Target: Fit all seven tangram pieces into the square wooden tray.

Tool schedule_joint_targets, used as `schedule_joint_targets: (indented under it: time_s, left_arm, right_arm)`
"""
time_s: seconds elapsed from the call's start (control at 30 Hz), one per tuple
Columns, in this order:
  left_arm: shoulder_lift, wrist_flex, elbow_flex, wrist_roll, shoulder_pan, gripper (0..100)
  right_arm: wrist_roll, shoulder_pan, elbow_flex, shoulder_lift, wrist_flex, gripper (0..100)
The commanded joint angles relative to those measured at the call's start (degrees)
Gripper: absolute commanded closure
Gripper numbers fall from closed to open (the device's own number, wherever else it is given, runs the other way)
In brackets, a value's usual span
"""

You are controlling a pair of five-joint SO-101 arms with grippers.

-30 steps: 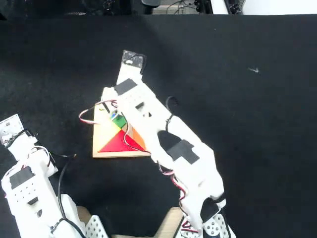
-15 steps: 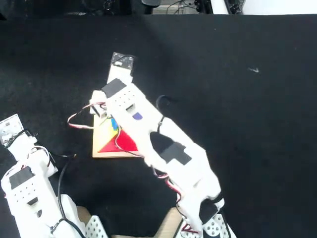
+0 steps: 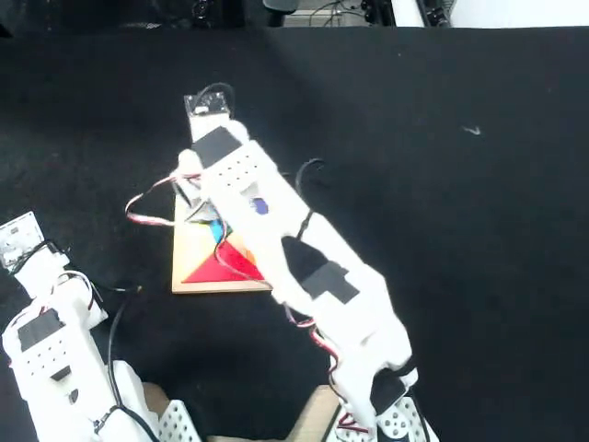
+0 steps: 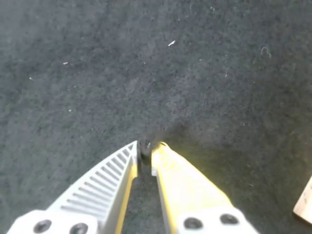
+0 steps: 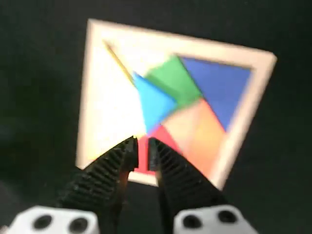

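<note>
Across the black counter [image 3: 460, 230], my right arm [image 3: 267, 226] has swung left since a second ago, over the wooden tray [image 3: 198, 287] with tangram pieces [image 5: 214, 85] inside. Right jaws nearly closed, empty; left jaws same, over counter beside it.

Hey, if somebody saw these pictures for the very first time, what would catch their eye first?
The square wooden tray stands out against the black cloth, with bright pieces inside, among them a blue triangle and a green piece. In the high view the white right arm stretches across the tray, and its pincer is shut over the pieces.
</note>
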Motion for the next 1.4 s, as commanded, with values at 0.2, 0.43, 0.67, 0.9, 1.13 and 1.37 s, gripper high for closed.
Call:
schedule_joint_targets:
  time_s: [0.2, 0.43, 0.67, 0.9, 1.13, 1.37]
  left_arm:
    - [-0.8, -0.9, 0.1, 0.4, -0.1, 93]
    - [-0.8, -0.9, 0.1, 0.4, -0.1, 93]
    - [-0.8, -0.8, 0.1, 0.4, -0.1, 93]
    - [-0.8, -0.8, 0.1, 0.4, -0.1, 93]
    - [-0.8, -0.7, 0.1, 0.4, -0.1, 93]
    - [-0.8, -0.7, 0.0, 0.4, -0.1, 93]
  right_arm:
    - [10.0, 1.1, 2.6, 6.1, -3.5, 98.8]
    - [10.0, -0.4, -1.3, 6.7, -4.0, 98.8]
    - [10.0, -1.8, -4.8, 9.1, -6.2, 98.7]
    - [10.3, -2.4, -13.3, 14.2, -5.8, 98.7]
    - [10.4, -2.1, -19.3, 15.4, -6.1, 98.7]
    - [10.5, -3.5, -23.2, 13.8, -2.2, 98.8]
